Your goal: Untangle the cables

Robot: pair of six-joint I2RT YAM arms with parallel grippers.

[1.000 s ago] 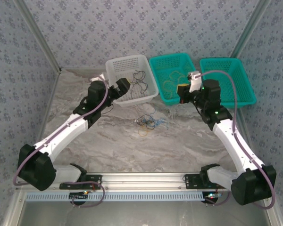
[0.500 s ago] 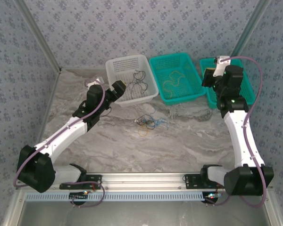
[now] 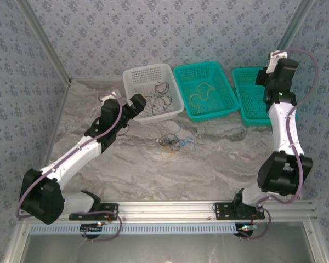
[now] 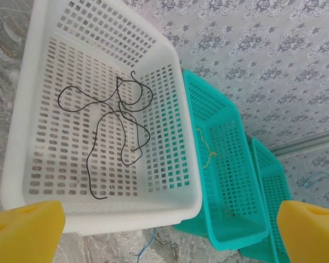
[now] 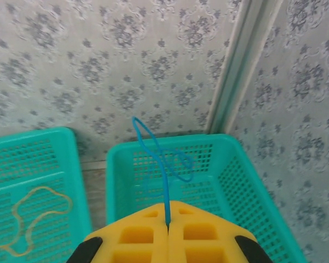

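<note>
You have three baskets: a white basket (image 3: 148, 68) just ahead of your wide-open left pincer (image 3: 138, 103) holds black cables (image 4: 120, 112), the middle green basket (image 5: 22, 164) holds one yellow cable (image 5: 44, 189), and your right pincer (image 5: 168, 219) pinches one blue cable (image 5: 165, 164) above the end green basket (image 5: 252, 197).

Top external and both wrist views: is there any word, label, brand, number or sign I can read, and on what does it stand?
None can be read.
White basket: plain, no label.
Middle teal basket: plain, no label.
Right teal basket: plain, no label.
Wallpaper: floral pattern, no lettering.
Blue cable: no tag.
Small boards at the near rail: any markings are too small to read.
</note>
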